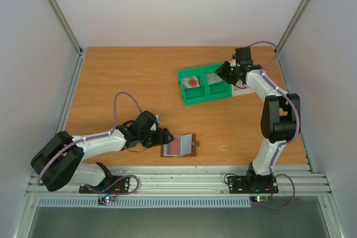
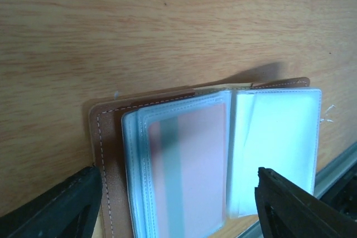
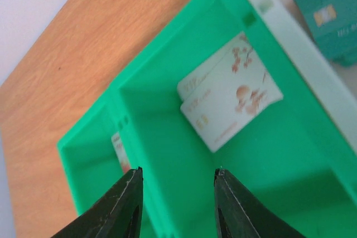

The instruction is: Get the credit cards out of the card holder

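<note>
The brown card holder [image 1: 178, 146] lies open near the table's front edge, its clear sleeves up. In the left wrist view its leather edge [image 2: 106, 137] shows, and a pinkish card with a grey-teal stripe [image 2: 187, 165] sits in the left sleeve. My left gripper [image 1: 165, 136] [image 2: 178, 207] is open, one finger on each side over the holder. My right gripper [image 1: 225, 71] [image 3: 177, 172] is open and empty above the green tray [image 1: 206, 97]. A pale card with a red blot [image 1: 191, 81] lies in its left compartment, and a pale flowered card [image 3: 231, 96] in its right one.
A white tray [image 1: 241, 92] abuts the green tray's right side, and a teal card [image 3: 329, 9] lies in it. The green tray's divider wall [image 3: 120, 110] stands just left of my right fingers. A metal rail [image 1: 178, 179] runs along the near edge.
</note>
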`<state>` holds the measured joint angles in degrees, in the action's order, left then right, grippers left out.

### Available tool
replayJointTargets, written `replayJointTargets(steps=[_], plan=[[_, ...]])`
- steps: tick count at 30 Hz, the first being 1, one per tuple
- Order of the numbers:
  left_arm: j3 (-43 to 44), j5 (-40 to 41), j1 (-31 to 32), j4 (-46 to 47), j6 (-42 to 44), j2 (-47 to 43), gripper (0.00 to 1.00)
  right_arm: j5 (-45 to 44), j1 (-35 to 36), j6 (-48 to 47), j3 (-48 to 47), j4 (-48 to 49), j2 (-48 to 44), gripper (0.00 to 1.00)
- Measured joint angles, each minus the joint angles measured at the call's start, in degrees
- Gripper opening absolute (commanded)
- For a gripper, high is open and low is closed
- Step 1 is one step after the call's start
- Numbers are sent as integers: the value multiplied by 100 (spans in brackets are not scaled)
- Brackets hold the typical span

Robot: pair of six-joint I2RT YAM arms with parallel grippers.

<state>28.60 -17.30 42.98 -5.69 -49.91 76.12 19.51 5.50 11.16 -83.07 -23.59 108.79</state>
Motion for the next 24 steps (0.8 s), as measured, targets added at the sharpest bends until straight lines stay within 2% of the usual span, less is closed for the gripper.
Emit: replayJointTargets(steps=[5,14,19,24], plan=[[-214,-190,0,286,-140,-103,70,326,116,216,868,120,-758,35],[-540,-544,24,986,-481,-199,70,890,573,629,2175,168,-1956,35],[-601,-533,24,984,-518,-446,69,1025,968,734,2411,70,-2275,35],[-623,-535,24,964,-492,-636,68,1032,1720,822,2568,4,-2455,34]])
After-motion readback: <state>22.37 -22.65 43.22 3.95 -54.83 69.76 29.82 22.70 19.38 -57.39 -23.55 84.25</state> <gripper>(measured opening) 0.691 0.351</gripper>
